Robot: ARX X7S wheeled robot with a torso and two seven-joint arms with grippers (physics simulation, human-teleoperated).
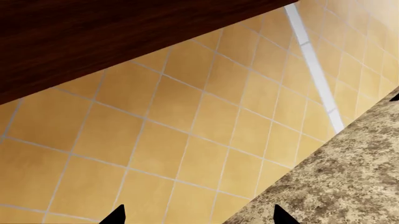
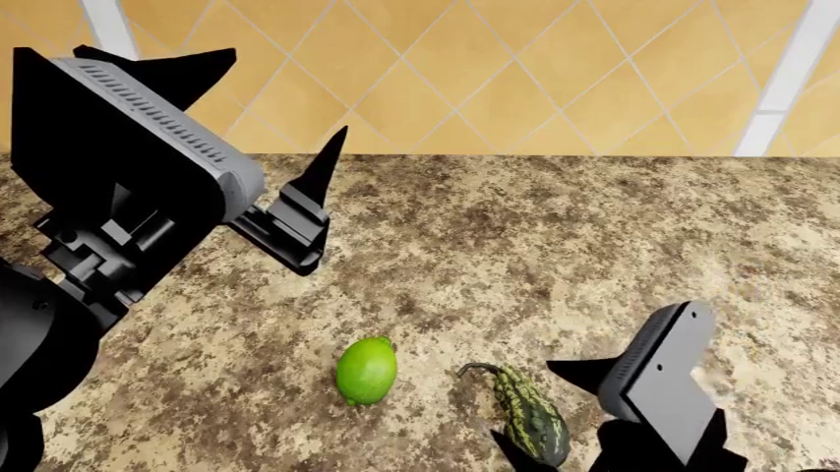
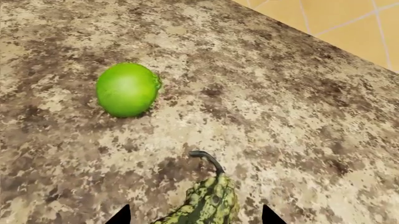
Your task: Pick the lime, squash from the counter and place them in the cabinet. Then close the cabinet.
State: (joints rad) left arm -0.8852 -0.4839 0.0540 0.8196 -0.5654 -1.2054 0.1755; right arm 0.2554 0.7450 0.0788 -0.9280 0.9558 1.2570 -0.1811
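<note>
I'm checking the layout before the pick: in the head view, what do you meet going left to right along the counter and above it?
Left hand raised over the counter → lime → squash → right hand, its fingertips either side of the squash.

Wall [image 2: 434,88]: tan tiles are laid diagonally, with pale grout lines.
Strips [image 2: 788,79]: white vertical bands are set into the tiling.
Cabinet [image 1: 93,37]: a dark wood underside is seen above the wall.
Light: even, without hard shadows.
</note>
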